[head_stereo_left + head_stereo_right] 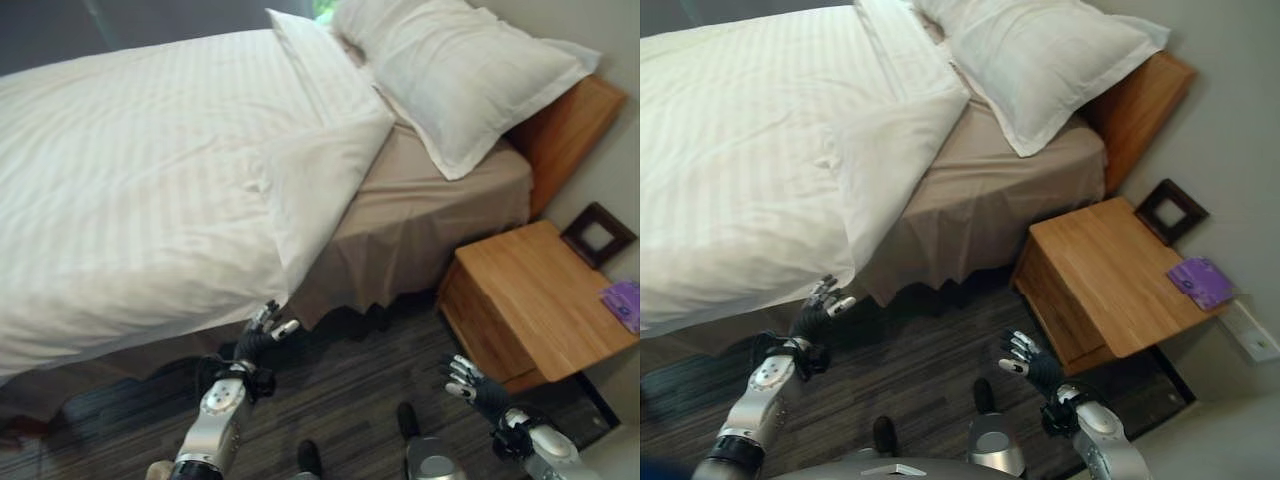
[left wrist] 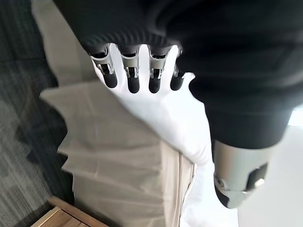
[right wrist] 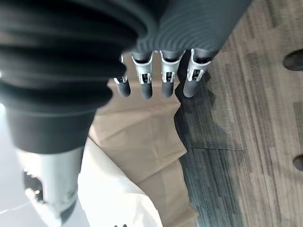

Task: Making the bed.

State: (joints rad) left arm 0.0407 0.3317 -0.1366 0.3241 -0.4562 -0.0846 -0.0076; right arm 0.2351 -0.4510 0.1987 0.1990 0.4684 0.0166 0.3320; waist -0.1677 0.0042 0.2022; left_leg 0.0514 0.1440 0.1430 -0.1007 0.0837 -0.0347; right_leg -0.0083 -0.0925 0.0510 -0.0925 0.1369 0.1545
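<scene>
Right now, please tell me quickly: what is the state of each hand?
Left hand: open, holding nothing, just below the white duvet edge.
Right hand: open, holding nothing, above the floor.

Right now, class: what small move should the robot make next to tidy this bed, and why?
Probably raise the left hand to the white duvet's hanging corner just above it. Both hands are open and empty, the right hand is low by the nightstand, and the beige sheet lies exposed.

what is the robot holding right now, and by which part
Nothing is held. The left hand hovers open just below the white duvet edge; the right hand is open over the floor.
</scene>
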